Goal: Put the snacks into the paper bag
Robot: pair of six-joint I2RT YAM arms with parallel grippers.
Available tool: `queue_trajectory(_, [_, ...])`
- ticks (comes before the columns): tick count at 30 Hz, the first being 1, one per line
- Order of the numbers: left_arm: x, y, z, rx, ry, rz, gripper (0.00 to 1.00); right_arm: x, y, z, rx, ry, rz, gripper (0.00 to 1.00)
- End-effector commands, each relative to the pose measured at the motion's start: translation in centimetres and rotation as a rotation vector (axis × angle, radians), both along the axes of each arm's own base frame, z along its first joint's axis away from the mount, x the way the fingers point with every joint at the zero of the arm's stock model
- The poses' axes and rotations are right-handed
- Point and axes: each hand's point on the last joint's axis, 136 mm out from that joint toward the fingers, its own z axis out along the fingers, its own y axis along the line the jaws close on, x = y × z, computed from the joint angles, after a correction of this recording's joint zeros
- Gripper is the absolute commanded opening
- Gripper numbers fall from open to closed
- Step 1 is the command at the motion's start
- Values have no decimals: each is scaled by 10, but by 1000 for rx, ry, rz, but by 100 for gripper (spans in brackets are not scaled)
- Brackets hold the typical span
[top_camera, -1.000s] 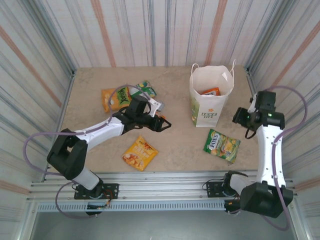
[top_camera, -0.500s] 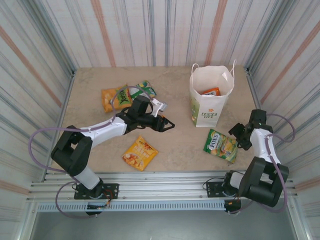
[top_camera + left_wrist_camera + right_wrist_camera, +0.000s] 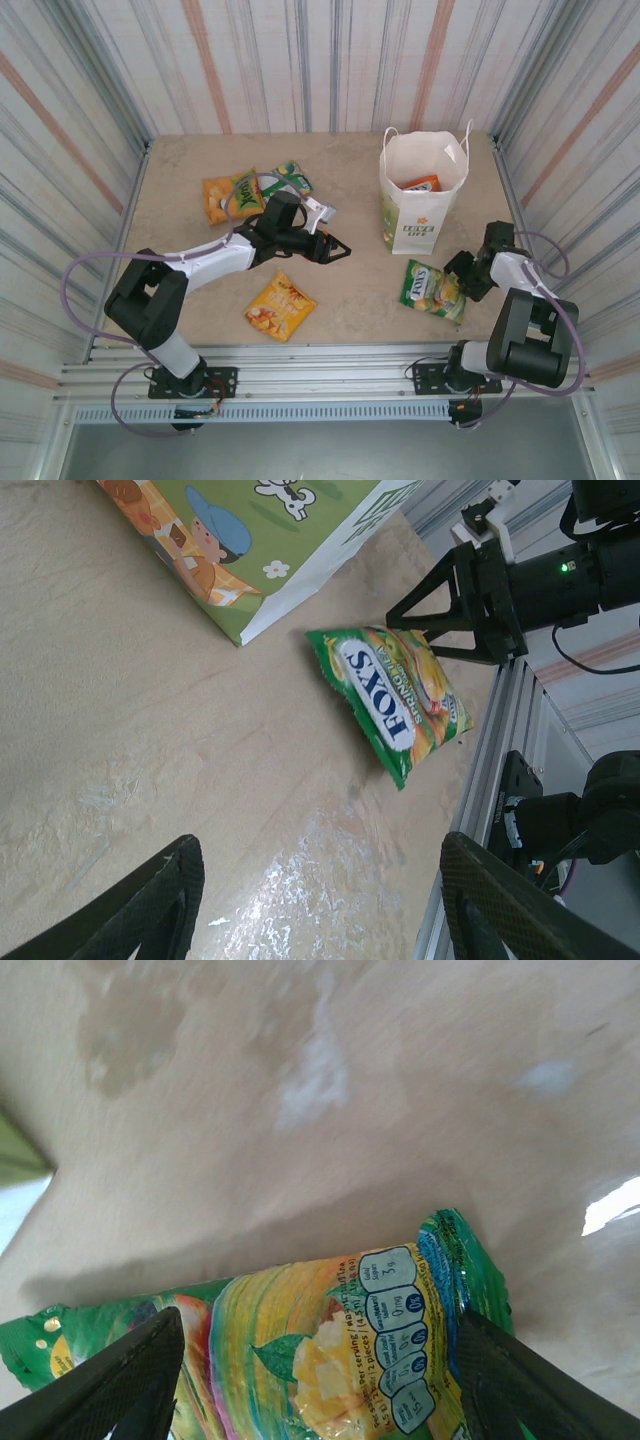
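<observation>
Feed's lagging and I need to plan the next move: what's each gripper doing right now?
Left gripper: open, empty.
Right gripper: open, straddling the green FOX'S packet, not closed on it.

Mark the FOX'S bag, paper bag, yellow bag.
FOX'S bag [image 3: 392, 695]: left wrist view, on its printed name.
Paper bag [image 3: 416, 226]: top external view, front wall.
Yellow bag [image 3: 280, 305]: top external view, middle.

Green FOX'S packet [image 3: 392, 702], paper bag [image 3: 285, 555] beside it — right gripper [image 3: 425, 615] close

beige tabletop [image 3: 350, 300], striped walls [image 3: 300, 60], metal rail [image 3: 330, 362]
</observation>
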Motion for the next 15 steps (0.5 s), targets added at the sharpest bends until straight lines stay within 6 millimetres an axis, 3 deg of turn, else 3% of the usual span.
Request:
queue_trajectory(1, [-5, -3, 1, -13, 13, -21, 66, -26, 34, -10, 70, 84, 38, 71])
queue_trajectory(7, [-10, -2, -7, -15, 62, 1, 64, -41, 75, 5, 74, 48, 141, 70])
queue_trajectory(13, [-25, -8, -34, -37, 212, 49, 63, -50, 58, 40, -28, -45, 112, 72])
queue_trajectory(15, [-30, -14, -42, -37, 245, 47, 61, -50, 63, 39, -9, -60, 100, 69])
